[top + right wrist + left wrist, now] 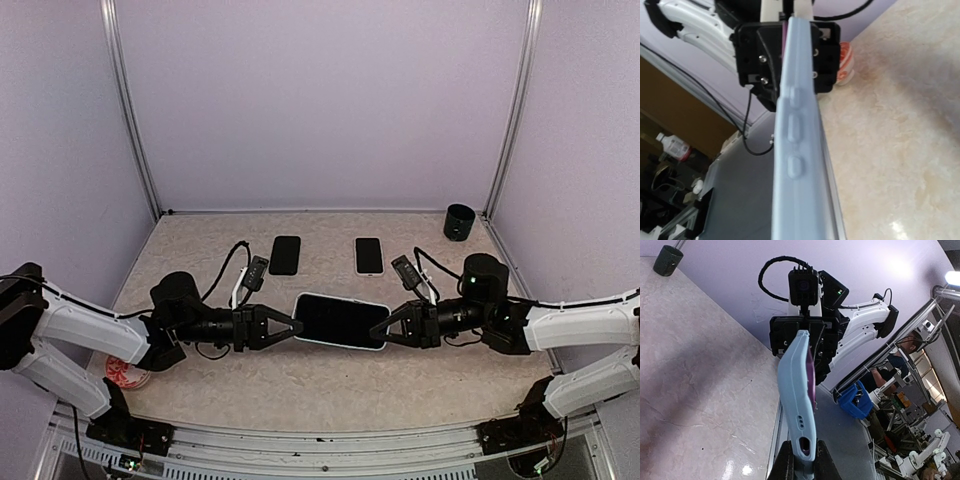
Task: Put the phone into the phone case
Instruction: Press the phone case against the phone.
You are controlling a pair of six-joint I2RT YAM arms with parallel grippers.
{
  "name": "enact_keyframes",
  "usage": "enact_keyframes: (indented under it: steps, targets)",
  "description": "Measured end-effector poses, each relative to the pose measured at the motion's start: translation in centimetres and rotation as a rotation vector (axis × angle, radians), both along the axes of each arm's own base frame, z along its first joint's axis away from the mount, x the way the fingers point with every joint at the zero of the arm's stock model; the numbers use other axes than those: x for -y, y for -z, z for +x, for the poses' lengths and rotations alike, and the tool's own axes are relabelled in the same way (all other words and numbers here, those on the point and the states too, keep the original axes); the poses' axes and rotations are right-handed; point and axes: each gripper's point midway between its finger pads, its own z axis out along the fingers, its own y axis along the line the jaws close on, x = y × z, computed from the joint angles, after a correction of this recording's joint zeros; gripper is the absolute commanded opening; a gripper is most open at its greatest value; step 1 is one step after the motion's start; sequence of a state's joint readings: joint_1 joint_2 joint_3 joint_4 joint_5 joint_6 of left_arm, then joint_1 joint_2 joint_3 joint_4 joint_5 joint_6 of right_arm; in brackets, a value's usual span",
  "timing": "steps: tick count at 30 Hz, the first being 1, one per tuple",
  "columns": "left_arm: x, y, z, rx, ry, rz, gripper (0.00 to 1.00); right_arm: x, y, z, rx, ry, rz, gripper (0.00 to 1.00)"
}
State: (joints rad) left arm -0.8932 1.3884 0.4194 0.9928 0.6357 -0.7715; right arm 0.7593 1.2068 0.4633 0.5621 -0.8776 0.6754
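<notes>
Pinching the phone case (338, 344) at both short ends: clenched on its left end with the left gripper (287, 327), clenched on its right end with the right gripper (385, 325). Held at mid-width over the table (300, 390), between the two arms and about equally near to each. Lying with the long axis left to right, straight along the line from one wrist to the other, broad face up. Showing a dark face inside the pale blue rim, most likely the phone (340, 320) lying in the case already. Seen edge-on from the left wrist view, with a thin purple sliver standing proud of the blue side wall along part of its length; reads as a phone edge not fully seated, though hard to tell for sure. Hinges on that shared axis. Calls for pressing across the thin side rather than along the length, to avoid bowing the case between the two grips. Judged close to done, with only the seating of that last edge left. Lying flat near the back wall, well apart from the held case: a dark spare handset (285, 255) and a second handset (369, 256), with a black cup (459, 222) in the far right corner.
</notes>
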Motion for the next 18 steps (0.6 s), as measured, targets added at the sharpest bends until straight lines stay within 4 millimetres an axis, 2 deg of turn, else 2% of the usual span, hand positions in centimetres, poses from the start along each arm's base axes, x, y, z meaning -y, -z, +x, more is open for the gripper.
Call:
enact_keyframes:
  steps: [4,8,14,18]
  targets:
    - [-0.2,-0.5,-0.7,0.003,0.03,-0.031,0.04,0.0,-0.3,-0.4,0.003,-0.029,0.024,0.0]
    - [-0.5,-1.0,-1.2,-0.011,0.055,-0.063,0.11,-0.2,-0.4,-0.7,0.005,-0.053,0.044,0.0]
    - [-1.4,-1.3,-1.9,-0.027,0.105,-0.095,0.33,0.1,-0.2,-0.8,0.001,-0.068,0.049,0.0]
    - [-2.2,-2.3,-2.4,0.002,0.131,-0.126,0.53,0.7,1.2,0.0,-0.036,-0.02,0.014,0.0]
